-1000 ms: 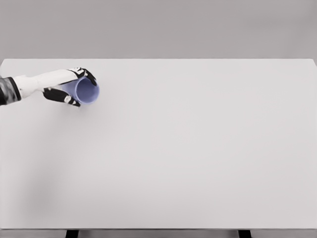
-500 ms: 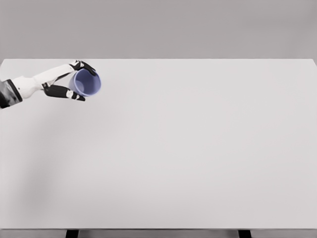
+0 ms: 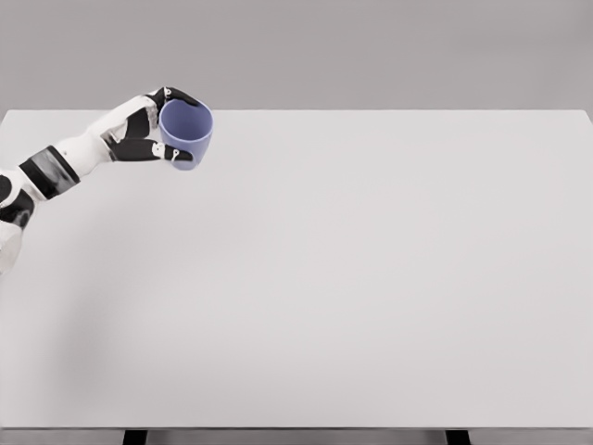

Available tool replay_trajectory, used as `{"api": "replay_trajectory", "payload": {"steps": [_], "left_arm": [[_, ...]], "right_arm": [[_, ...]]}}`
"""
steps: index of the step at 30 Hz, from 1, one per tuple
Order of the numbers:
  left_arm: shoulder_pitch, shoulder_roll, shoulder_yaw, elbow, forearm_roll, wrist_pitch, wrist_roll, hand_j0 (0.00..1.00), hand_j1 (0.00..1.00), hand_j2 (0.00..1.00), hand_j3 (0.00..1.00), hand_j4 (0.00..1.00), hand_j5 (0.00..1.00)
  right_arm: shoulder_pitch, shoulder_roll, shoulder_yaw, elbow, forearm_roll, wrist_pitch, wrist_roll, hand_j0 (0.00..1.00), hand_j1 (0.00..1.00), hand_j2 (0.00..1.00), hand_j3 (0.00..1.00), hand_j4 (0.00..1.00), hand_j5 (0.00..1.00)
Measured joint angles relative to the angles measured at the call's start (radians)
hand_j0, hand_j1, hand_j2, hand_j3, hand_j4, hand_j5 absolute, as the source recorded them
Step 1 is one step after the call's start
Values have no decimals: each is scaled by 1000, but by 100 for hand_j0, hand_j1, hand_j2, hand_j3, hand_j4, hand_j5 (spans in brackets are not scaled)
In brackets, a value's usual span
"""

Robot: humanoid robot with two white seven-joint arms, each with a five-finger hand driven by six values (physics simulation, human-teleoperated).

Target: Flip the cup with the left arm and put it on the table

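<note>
A blue-violet cup (image 3: 186, 133) hangs above the far left part of the white table (image 3: 352, 278), close to upright, its open mouth tilted up toward me. My left hand (image 3: 165, 130) is shut on it, fingers wrapped over the rim side and thumb across the lower wall. The left arm (image 3: 56, 171) comes in from the left edge. The cup's base is partly hidden by my fingers. The right arm does not show.
The table's far edge (image 3: 296, 110) runs just behind the cup. Dark table legs (image 3: 135, 436) show under the front edge.
My left hand has lifted the cup off the table and moved it up and a little right. The cup has turned from lying on its side to nearly upright.
</note>
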Motion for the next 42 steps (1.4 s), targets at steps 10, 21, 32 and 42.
{"api": "replay_trajectory", "payload": {"steps": [10, 21, 32, 42], "left_arm": [[3, -114, 15, 75, 10, 93, 1, 52, 52, 52, 52, 52, 52], [23, -139, 18, 96, 6, 97, 2, 58, 58, 58, 58, 58, 58], [51, -141, 16, 93, 1, 94, 3, 70, 70, 70, 70, 70, 70], [51, -138, 18, 82, 1, 82, 3, 100, 100, 100, 100, 100, 100]], "right_arm": [[0, 0, 0, 0, 0, 0, 0, 100, 100, 100, 100, 100, 100], [0, 0, 0, 0, 0, 0, 0, 100, 100, 100, 100, 100, 100], [0, 0, 0, 0, 0, 0, 0, 100, 100, 100, 100, 100, 100], [0, 0, 0, 0, 0, 0, 0, 100, 100, 100, 100, 100, 100]]}}
